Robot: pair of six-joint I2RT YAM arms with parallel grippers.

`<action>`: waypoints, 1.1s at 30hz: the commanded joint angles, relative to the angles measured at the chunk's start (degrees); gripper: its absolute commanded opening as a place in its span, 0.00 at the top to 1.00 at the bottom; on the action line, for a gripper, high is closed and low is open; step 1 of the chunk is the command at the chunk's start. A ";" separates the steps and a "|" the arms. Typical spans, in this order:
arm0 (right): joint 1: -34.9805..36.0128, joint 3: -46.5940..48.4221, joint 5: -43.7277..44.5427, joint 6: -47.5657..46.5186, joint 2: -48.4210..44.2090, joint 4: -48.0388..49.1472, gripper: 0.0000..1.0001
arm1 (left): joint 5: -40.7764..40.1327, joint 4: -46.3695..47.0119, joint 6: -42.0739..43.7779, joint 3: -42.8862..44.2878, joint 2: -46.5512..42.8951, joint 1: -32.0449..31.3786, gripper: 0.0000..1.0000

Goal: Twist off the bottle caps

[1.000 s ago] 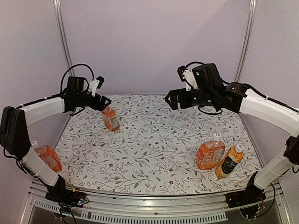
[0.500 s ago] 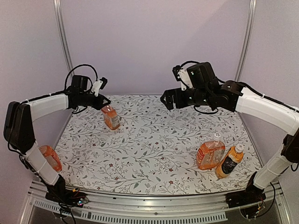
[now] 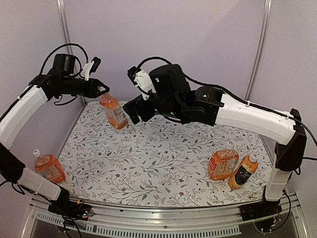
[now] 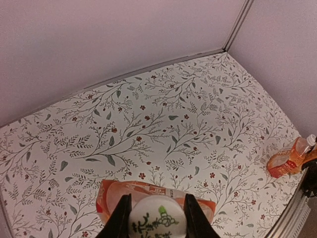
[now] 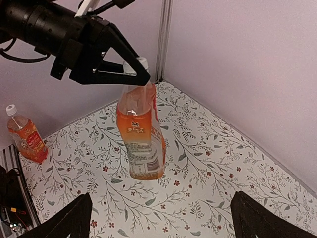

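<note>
"Orange liquid, white top, hanging in mid-air. Which of your grippers has that bottle point(image 3: 115, 113)?"

"My left gripper point(image 3: 102, 91). Its jaws are pinched tight on the cap point(image 5: 142, 62), one finger on each side. The bottle dangles below them, tilted a little, clear of the table point(image 3: 163, 158) towards the back left."

"And the other one?"

"My right gripper point(image 3: 132, 113) is spread as wide as it goes and has hold of nothing. It sits just beside the bottle's body, facing it. From its own camera, the bottle hangs ahead, roughly centred between the two fingers."

"So which step is this?"

"I'd call it the set-up for the first twist: one gripper on the cap, the other about to clamp the body so the turn has something to work against. As far as I can tell nothing is unscrewed; the cap sits on the neck."

"Next move?"

"By my reckoning, bring the right jaws around the labelled middle, square to it, and close firmly without crushing the thin plastic. Then I would turn the left wrist. The bottle hangs from its cap alone, so I'd go in slowly."

"The others?"

"All capped, on the table: the near-left bottle point(image 3: 48, 167), the dark-labelled bottle point(image 3: 242, 173) at the near right, and its orange neighbour point(image 3: 223, 164) touching it."
</note>
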 commanded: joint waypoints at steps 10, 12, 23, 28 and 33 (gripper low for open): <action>2.69 14.23 -2.19 -6.21 19.36 7.75 0.07 | 4.11 -17.80 -6.10 7.60 -4.39 -3.53 1.00; 2.62 15.56 0.18 -5.74 21.09 7.35 0.17 | 4.68 -18.50 -6.28 8.45 -4.41 -3.74 1.00; 2.67 14.91 -0.40 -3.45 20.29 5.32 0.67 | 5.52 -20.24 -4.82 10.05 -4.65 -3.81 0.61; 2.23 12.35 -0.91 0.98 15.49 5.43 0.78 | 5.00 -22.59 -3.20 14.55 -5.61 -3.70 0.00; 1.68 4.94 -11.20 2.50 6.80 8.53 0.78 | 6.94 -26.12 1.65 21.47 -8.31 -3.50 0.00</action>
